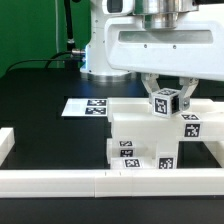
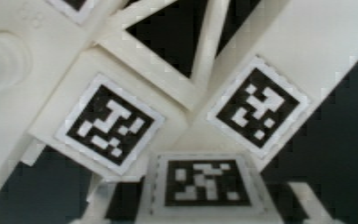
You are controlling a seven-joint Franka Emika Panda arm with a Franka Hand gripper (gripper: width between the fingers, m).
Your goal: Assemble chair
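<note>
Your fingers (image 1: pixel 187 95) are clamped on a small tagged cube, one on each side of it, right under the big white arm (image 1: pixel 150 45). That cube sits at the top of the chair (image 1: pixel 145 140). The chair is a stack of white blocky parts on the black counter (image 1: pixel 40 95), towards the exterior view's right. You've got tags facing the camera along its lower front and more on its right side. Whether the cube is seated in the part below it or only touching it, you can't tell from here.

Just in front of the chair runs the low white rail (image 1: pixel 60 180), with the chair close behind it. To the exterior view's left, the marker board (image 1: pixel 90 106) lies flat on the counter, near the chair's back corner.

On the wrist view you're in very tight. Three tags (image 2: pixel 105 125) sit on angled white faces and fill most of the picture, with white bars (image 2: pixel 158 40) crossing over dark gaps. It's blurred, so you can't say which part is which there.
</note>
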